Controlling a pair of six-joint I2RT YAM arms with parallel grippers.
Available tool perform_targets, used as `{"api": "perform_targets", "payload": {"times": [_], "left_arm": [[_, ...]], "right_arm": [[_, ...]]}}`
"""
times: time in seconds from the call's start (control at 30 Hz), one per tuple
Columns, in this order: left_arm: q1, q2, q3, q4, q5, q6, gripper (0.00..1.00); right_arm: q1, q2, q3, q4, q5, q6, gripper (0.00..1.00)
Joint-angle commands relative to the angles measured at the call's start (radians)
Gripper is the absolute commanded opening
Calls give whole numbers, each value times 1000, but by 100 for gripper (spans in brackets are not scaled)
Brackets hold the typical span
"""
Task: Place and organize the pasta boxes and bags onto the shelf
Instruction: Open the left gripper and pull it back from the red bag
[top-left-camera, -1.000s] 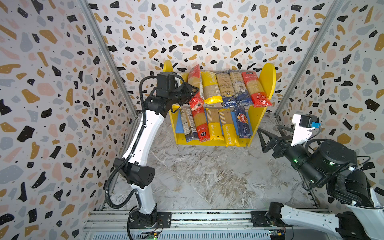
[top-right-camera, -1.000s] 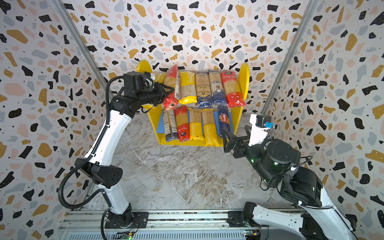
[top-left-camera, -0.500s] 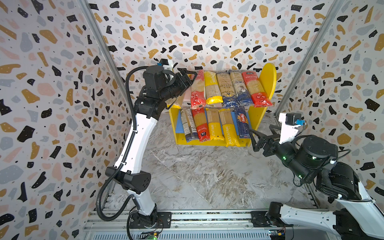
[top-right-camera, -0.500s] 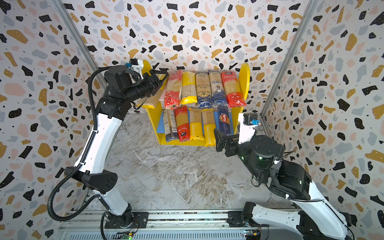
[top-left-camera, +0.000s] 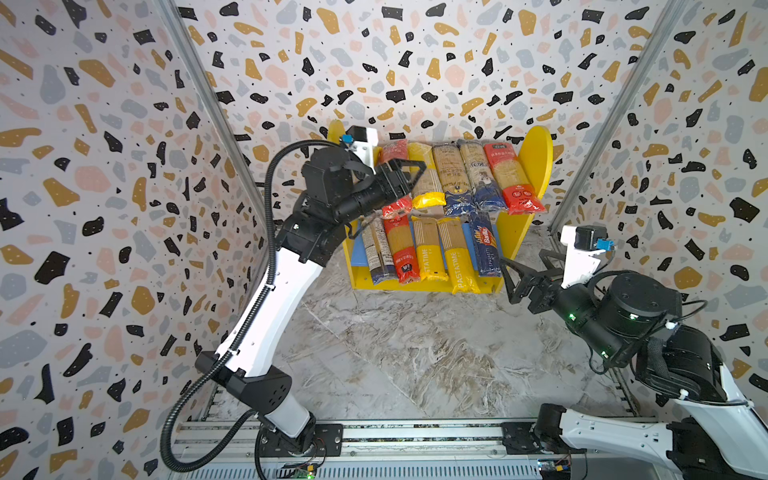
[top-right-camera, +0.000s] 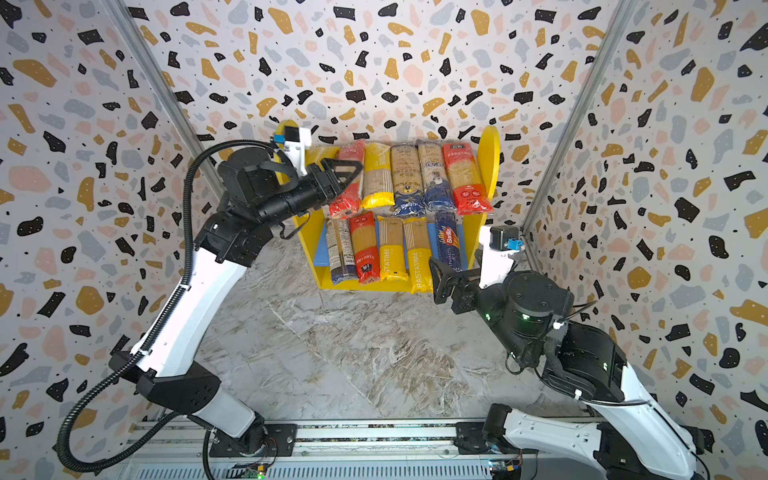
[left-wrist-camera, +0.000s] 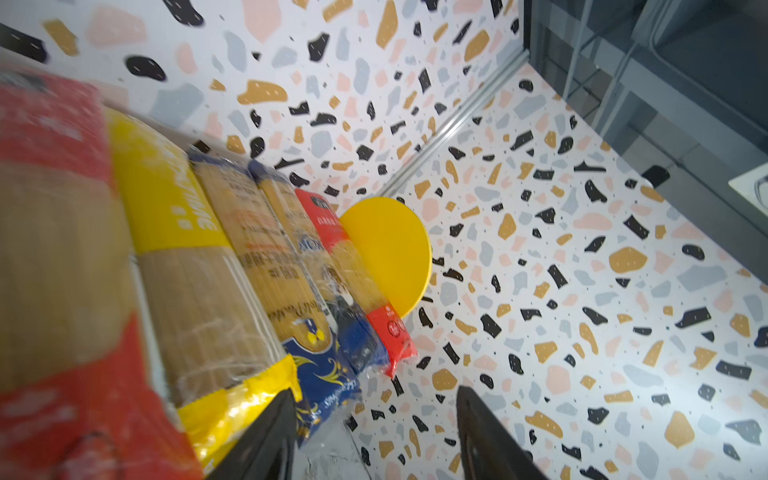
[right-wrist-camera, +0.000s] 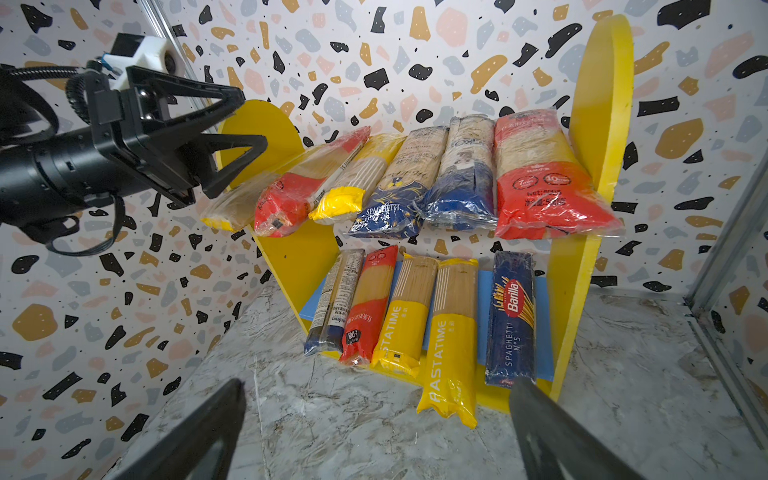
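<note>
The shelf (top-left-camera: 536, 158) (top-right-camera: 488, 158) stands at the back wall with pasta packs lying side by side on both tiers. The upper tier shows a pale pack (right-wrist-camera: 232, 208), a red one (right-wrist-camera: 299, 195), a yellow one (right-wrist-camera: 353, 174), two navy ones and a wide red bag (right-wrist-camera: 540, 178). Below lie a navy-and-clear pack (right-wrist-camera: 336, 303), a red one, two yellow PASTATIME packs (right-wrist-camera: 451, 336) and the Barilla box (right-wrist-camera: 511, 316). My left gripper (top-left-camera: 415, 176) (top-right-camera: 351, 176) (left-wrist-camera: 374, 392) (right-wrist-camera: 254, 118) hovers open over the upper tier's left end, holding nothing. My right gripper (top-left-camera: 509, 278) (top-right-camera: 434, 280) (right-wrist-camera: 378, 382) stands open and empty, high before the shelf's right front corner.
The marble floor (top-left-camera: 395, 353) stretches from the shelf to the rail at the front. Speckled walls (top-left-camera: 104, 208) close in on both sides and behind. One yellow PASTATIME pack overhangs the shelf's front strip.
My left gripper left the red pack on the upper tier, drew back to the left, then swung right over that tier again. The right gripper crept left toward the shelf's front.
</note>
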Motion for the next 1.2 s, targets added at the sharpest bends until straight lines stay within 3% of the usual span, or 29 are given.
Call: {"api": "perform_targets", "payload": {"times": [0.0,0.1,0.23,0.53,0.87,0.97,1.03,1.17], "left_arm": [[-22,-47,-77,30,-55,62,58],[-22,-81,-171,54,-81,67,55],[-3,-88,-169,-28,-162,132,52],[71,-91,-178,-54,-146,149,49],[71,-158,-213,35,-69,102,50],[70,-191,-199,46,-20,129,56],[70,-229,-185,8,-36,203,65],[70,-359,-245,-122,-232,369,88]], "right_arm": [[1,-12,6,-6,-6,22,99],[-1,-15,5,-11,-8,28,99],[0,-15,9,-17,-18,35,99],[0,-26,-1,-19,-10,48,99],[0,-14,3,-13,-12,44,99],[1,-8,2,-8,-15,37,99],[0,-4,4,-8,-15,32,99],[1,-11,-6,-10,0,26,99]]}}
